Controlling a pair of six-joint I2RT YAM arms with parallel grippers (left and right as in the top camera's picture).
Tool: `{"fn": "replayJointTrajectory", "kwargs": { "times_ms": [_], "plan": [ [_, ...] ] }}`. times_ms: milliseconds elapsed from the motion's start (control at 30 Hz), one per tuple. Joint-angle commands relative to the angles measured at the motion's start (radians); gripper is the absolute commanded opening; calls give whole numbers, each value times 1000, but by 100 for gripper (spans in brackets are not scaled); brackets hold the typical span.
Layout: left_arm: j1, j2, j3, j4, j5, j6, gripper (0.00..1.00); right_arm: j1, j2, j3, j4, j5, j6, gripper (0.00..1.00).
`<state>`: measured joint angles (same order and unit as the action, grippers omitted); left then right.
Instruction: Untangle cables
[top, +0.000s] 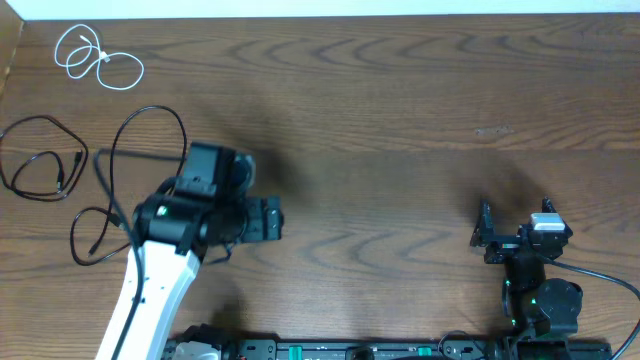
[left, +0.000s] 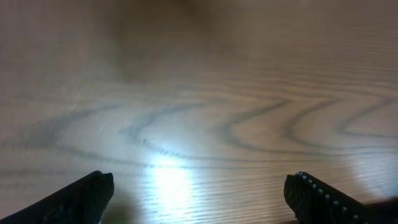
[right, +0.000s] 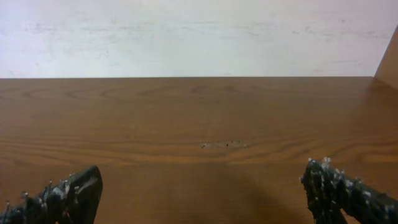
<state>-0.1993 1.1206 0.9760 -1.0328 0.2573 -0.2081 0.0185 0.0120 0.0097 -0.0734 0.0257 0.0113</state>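
Observation:
The white cable (top: 98, 62) lies coiled at the table's far left corner. One black cable (top: 60, 178) lies in a loose coil at the left edge. The second black cable (top: 152, 108) arcs from beside it and runs under my left arm, with a loop at the lower left. All three lie apart from each other. My left gripper (top: 272, 218) is open and empty, to the right of the cables; its wrist view shows its fingertips (left: 199, 183) wide apart over bare wood. My right gripper (top: 486, 232) is open and empty at the front right, fingertips (right: 202, 180) apart.
The wooden table (top: 400, 110) runs to a white wall (right: 199, 31) at the back. The arm bases and their thicker black cords (top: 600, 272) sit along the front edge. A small pale scuff (top: 493, 130) marks the wood at the right.

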Motion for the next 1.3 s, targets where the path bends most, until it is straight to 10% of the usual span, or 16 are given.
{"fn": "replayJointTrajectory", "kwargs": {
  "times_ms": [0, 1267],
  "plan": [
    [55, -99, -74, 0, 6, 13, 93, -5, -6, -5, -1, 1, -1, 99],
    [106, -1033, -883, 934, 90, 111, 93, -5, -6, -5, -1, 1, -2, 99]
  ]
}}
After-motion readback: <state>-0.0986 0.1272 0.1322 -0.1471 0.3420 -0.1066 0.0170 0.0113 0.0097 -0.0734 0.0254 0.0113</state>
